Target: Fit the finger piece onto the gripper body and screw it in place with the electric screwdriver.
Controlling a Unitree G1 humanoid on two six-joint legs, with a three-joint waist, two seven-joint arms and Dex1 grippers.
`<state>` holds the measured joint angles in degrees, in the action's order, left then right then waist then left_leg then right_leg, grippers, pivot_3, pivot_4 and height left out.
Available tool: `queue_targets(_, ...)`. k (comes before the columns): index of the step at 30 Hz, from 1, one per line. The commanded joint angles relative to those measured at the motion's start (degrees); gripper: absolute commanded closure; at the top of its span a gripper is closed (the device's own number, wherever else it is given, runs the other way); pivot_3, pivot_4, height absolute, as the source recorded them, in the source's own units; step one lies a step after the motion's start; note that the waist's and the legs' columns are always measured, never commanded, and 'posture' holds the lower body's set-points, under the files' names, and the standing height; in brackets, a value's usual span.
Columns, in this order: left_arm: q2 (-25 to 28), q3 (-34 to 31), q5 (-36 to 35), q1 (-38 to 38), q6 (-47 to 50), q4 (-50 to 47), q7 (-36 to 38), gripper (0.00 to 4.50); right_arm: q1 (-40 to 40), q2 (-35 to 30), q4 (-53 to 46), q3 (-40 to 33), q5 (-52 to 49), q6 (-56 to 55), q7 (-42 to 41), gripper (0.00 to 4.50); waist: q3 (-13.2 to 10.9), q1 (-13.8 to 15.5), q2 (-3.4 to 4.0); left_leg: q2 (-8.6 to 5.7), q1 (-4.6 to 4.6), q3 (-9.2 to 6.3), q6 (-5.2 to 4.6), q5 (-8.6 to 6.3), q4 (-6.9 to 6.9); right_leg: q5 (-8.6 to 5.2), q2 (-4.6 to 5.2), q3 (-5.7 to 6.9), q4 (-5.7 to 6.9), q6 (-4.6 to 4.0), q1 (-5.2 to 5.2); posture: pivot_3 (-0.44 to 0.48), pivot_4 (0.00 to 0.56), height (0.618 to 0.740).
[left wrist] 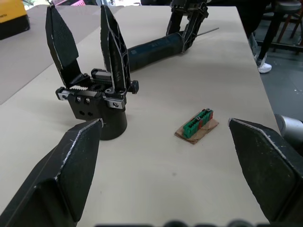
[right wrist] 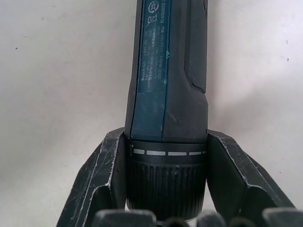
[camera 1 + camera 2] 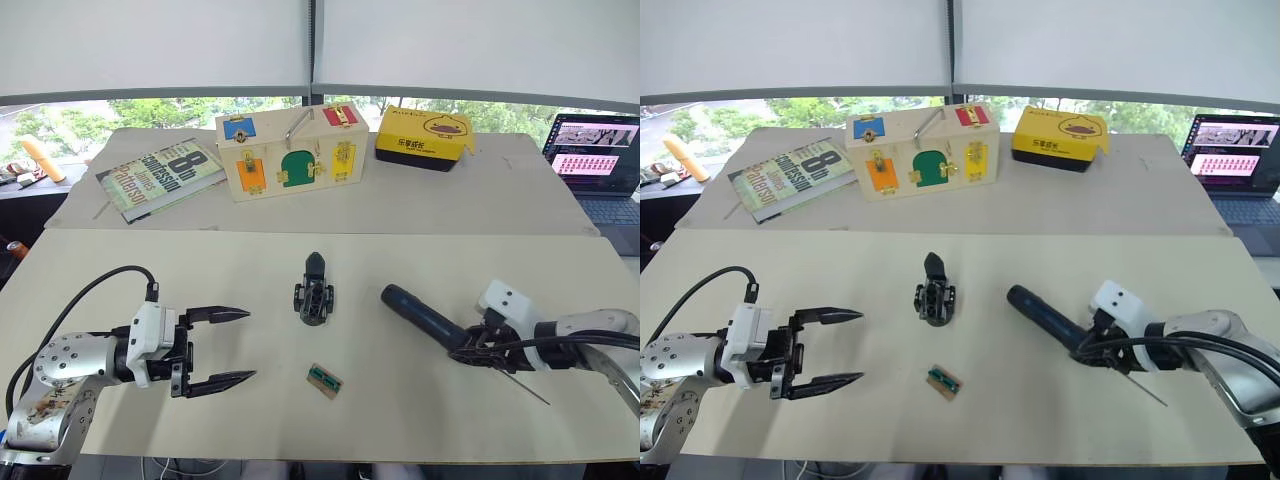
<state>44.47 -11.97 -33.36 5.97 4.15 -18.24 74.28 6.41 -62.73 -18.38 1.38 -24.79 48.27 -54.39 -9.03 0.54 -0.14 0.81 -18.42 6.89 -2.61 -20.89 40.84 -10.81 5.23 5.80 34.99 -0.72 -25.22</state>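
Note:
The gripper body (image 3: 314, 295) stands at the middle of the table, a small black block with a pointed claw on top. In the left wrist view two black claw fingers (image 1: 111, 52) rise from the gripper body (image 1: 97, 106); I cannot tell which is the finger piece. My left gripper (image 3: 247, 346) hangs open to its left, fingers wide apart, holding nothing. My right gripper (image 3: 482, 345) is shut on the electric screwdriver (image 3: 420, 314) at its ribbed collar (image 2: 165, 184). The tool's dark blue handle points toward the gripper body, and its thin bit (image 3: 525, 390) points at the table's near right edge.
A small green part on a cardboard scrap (image 3: 324, 380) lies in front of the gripper body. On the rear table sit a book (image 3: 160, 175), a wooden latch box (image 3: 290, 150) and a yellow box (image 3: 425, 135). A laptop (image 3: 595, 150) is open at the far right.

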Motion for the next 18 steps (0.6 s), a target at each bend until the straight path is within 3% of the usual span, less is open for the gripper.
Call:
queue_targets(1, -0.7, 1.3, -0.2, 0.1, 0.6, -2.4, -1.4, 0.0, 0.4, -0.1, 0.9, -0.1, 0.8, -1.0, -1.1, 2.55, 0.0, 0.0, -0.03, 0.0, 0.01, 0.0, 0.0, 0.0, 0.0, 0.0, 0.01, -0.02, 0.0, 0.0, 0.02, 0.0, 0.15, 0.74)
queue_targets(3, -0.7, 1.4, -0.4, 0.2, 0.8, -2.9, -1.9, 0.0, 0.7, -0.3, 1.0, -0.5, 0.2, -0.3, -1.9, 2.55, 0.0, 0.0, -0.08, 0.0, 0.01, -0.01, 0.0, 0.0, 0.0, 0.0, 0.01, -0.02, 0.0, 0.0, 0.02, 0.0, 0.15, 0.74)
queue_targets(4, -0.7, 1.1, -0.6, 0.4, 1.1, -3.2, -2.2, 0.0, 0.9, -0.2, 0.9, -1.1, -0.1, 0.3, -1.7, 1.51, 0.0, 0.0, -0.08, 0.0, 0.01, -0.02, 0.0, 0.0, 0.0, 0.0, 0.01, -0.02, 0.01, -0.01, 0.02, 0.0, 0.15, 0.74)
queue_targets(9, -0.4, 0.6, -0.8, 0.9, 1.4, -3.0, -2.5, 0.0, 1.5, -2.9, 0.0, -1.9, 0.2, -0.4, -4.2, 0.05, 0.0, 0.1, -0.08, 0.01, -0.01, -0.04, 0.0, 0.0, 0.02, 0.01, 0.02, 0.0, 0.01, -0.02, 0.0, 0.0, 0.15, 0.74)
queue_targets(18, -0.8, 2.3, -0.8, -1.7, 2.4, -2.5, -2.4, 0.0, 9.1, -9.8, -4.4, 0.2, -3.4, 7.7, -10.0, 0.05, 0.0, 0.1, -0.05, 0.02, -0.04, -0.08, -0.01, 0.0, 0.02, 0.01, 0.06, -0.02, 0.02, -0.03, -0.06, 0.0, 0.15, 0.74)
